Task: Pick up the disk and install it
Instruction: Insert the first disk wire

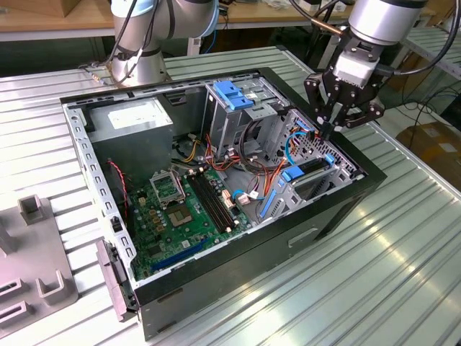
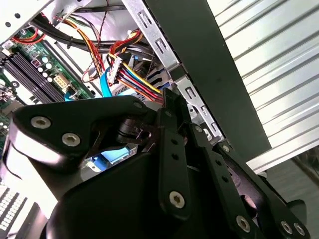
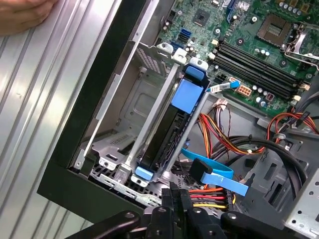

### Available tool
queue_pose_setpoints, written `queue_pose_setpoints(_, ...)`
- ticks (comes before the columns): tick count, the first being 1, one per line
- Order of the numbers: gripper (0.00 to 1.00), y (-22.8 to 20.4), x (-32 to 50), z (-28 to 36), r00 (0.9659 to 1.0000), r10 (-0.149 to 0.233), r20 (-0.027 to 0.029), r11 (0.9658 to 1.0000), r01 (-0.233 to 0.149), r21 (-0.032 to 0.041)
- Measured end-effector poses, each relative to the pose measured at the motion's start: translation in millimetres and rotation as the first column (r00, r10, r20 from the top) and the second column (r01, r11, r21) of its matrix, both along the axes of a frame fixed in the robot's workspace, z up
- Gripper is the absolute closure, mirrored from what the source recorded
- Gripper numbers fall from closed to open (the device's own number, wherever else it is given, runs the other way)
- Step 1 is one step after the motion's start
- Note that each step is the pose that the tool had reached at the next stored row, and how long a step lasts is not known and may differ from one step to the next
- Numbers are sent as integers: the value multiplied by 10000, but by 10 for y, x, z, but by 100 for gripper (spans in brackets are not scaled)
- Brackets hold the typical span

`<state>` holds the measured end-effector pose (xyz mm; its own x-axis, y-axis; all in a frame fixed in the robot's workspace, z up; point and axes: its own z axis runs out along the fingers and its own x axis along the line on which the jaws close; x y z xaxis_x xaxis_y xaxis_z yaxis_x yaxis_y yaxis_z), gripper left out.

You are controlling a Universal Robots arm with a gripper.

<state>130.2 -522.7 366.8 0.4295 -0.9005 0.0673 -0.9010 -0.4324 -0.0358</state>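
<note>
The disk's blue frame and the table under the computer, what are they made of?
The disk's light blue frame looks like plastic: smooth, evenly coloured, with a soft sheen. The disk stands edge-on in its bay, so its body shows only as a dark edge. The table looks like bare metal, probably aluminium: silvery ribbed slats with bright reflections.

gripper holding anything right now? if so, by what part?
Yes, a power cable, held near its connector. The gripper hangs above the open case with its fingers closed on the cable. The disk already sits in the drive bay, apart from it.
</note>
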Motion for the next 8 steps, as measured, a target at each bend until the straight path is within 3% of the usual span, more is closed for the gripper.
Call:
queue_pose_setpoints(4,83,-1,0,-2,9981,-622,1,9981,622,1)
queue_pose_setpoints(8,83,-1,0,-3,9878,-1559,0,9878,1559,1)
